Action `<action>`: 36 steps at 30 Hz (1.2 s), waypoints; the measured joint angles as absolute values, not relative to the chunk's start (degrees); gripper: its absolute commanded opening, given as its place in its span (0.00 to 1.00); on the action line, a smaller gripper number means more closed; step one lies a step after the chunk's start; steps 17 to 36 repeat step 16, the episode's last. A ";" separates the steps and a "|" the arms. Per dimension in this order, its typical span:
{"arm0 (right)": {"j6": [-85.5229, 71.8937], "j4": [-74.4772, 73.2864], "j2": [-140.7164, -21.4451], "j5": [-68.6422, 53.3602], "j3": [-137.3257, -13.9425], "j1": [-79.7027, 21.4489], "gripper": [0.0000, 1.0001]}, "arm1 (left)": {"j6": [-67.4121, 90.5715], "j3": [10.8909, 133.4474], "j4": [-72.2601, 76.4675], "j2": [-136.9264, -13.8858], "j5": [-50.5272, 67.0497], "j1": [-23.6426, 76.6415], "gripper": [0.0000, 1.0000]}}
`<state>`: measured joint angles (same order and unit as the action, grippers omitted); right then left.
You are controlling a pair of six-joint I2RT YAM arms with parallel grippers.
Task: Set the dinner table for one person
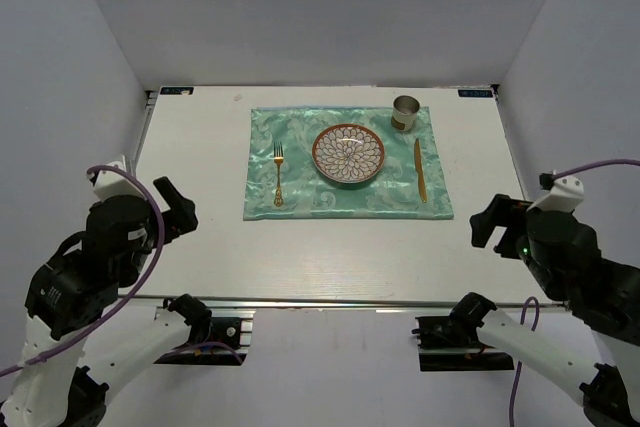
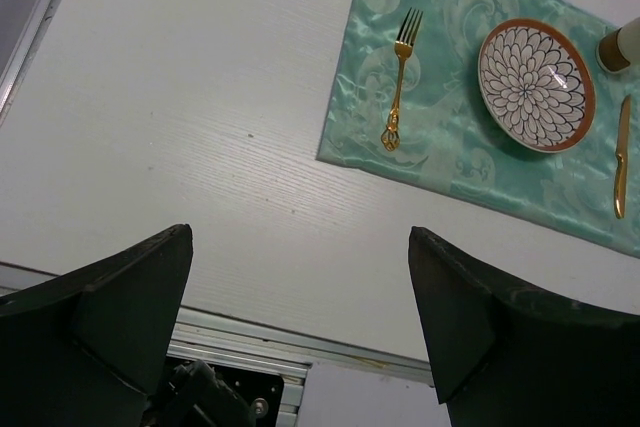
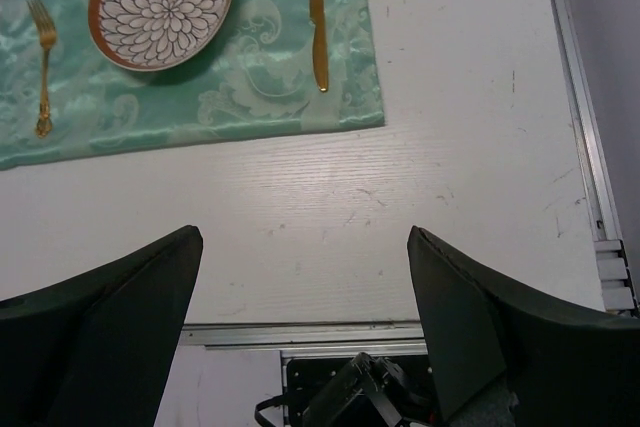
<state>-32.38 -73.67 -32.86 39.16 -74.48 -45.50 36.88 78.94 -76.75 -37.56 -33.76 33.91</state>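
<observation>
The white dinner table (image 1: 200, 247) carries a green patterned mat (image 1: 300, 202). On the mat lie a gold fork (image 1: 279, 174) at the left, a flower-patterned plate (image 1: 348, 154) in the middle and a gold knife (image 1: 420, 169) at the right. A metal cup (image 1: 405, 112) stands at the mat's far right corner. My left gripper (image 1: 178, 209) is open and empty over the table's near left. My right gripper (image 1: 488, 222) is open and empty over the near right. The left wrist view shows the fork (image 2: 399, 77) and plate (image 2: 536, 84); the right wrist view shows the plate (image 3: 160, 5) and knife (image 3: 318, 17).
A silver rail (image 1: 330, 302) runs along the table's near edge, with the arm bases below it. Grey walls enclose the table on the left, right and far sides.
</observation>
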 measured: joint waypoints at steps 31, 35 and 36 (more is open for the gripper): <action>-32.64 -75.16 -32.34 39.05 -74.26 -45.47 0.89 | 36.40 78.91 -76.79 -38.39 -33.45 33.98 0.98; -32.64 -75.16 -32.34 39.05 -74.26 -45.47 0.89 | 36.40 78.91 -76.79 -38.39 -33.45 33.98 0.98; -32.64 -75.16 -32.34 39.05 -74.26 -45.47 0.89 | 36.40 78.91 -76.79 -38.39 -33.45 33.98 0.98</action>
